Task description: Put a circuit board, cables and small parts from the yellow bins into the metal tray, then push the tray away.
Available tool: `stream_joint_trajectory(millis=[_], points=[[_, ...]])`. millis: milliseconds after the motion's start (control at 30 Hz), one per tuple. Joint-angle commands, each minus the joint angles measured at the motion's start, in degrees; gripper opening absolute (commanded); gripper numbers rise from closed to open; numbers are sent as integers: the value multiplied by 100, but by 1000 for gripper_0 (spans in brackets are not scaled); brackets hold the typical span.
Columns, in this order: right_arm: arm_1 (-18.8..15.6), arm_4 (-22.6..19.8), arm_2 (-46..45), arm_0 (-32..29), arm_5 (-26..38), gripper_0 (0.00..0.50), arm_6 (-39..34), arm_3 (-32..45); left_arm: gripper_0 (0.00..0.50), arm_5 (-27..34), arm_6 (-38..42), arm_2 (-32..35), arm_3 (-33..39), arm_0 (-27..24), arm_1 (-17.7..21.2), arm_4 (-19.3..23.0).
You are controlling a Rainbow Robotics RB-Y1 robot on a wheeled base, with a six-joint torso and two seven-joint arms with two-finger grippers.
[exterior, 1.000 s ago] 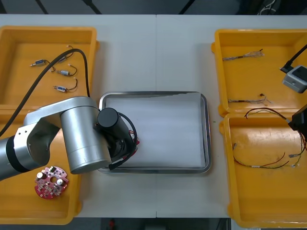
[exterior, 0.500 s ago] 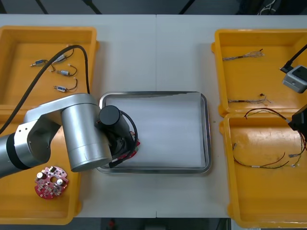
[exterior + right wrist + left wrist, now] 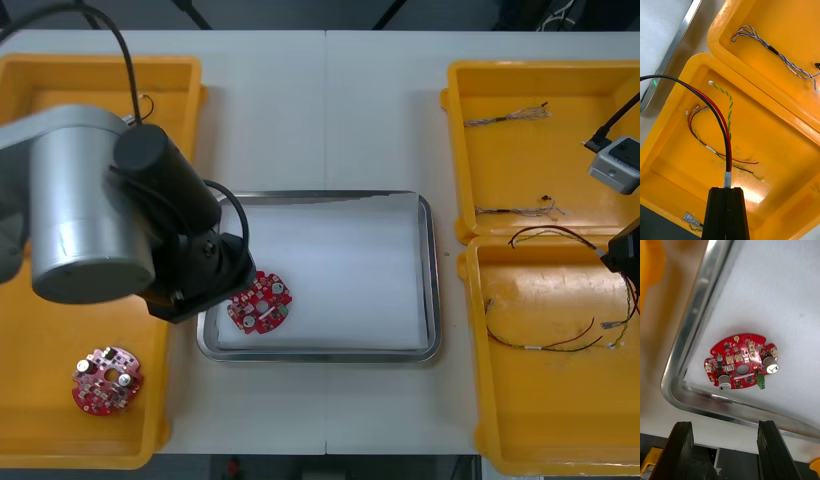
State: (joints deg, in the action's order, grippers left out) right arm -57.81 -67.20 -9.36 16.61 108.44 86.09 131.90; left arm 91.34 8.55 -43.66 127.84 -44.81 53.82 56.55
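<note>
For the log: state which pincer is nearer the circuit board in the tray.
Left. The left pincer, open, hovers beside the circuit board at the metal tray's left edge; the right pincer, shut on a cable, is over a yellow bin right of the tray.

- how did the metal tray (image 3: 320, 194) look?
- i saw a shiny rim and a matt white lining. the yellow bins (image 3: 540, 420) looked like smooth, glossy plastic.
- and the circuit board (image 3: 260, 301)?
- glossy red, with silvery metal cans.
</note>
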Motion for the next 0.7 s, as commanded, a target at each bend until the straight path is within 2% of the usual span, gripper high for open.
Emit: stream_joint_trajectory(millis=[33, 167, 267, 467, 700], points=[[86, -39, -75, 71, -16, 0, -128, -24, 500, 51, 314, 780, 65, -248, 638, 594], [68, -65, -40, 97, -60, 0, -128, -24, 500, 51, 200, 1228, -154, -248, 929, 972], [68, -118, 74, 194, -104, 0, -93, -24, 500, 51, 121, 1439, -330, -248, 1095, 1060], [77, -136, 698, 686, -104, 0, -66, -24, 500, 51, -46, 1756, -980, -248, 1342, 1104], [121, -118, 1691, 1477, -139, 0, -5, -24, 500, 51, -573, 2081, -1982, -248, 1438, 1033]])
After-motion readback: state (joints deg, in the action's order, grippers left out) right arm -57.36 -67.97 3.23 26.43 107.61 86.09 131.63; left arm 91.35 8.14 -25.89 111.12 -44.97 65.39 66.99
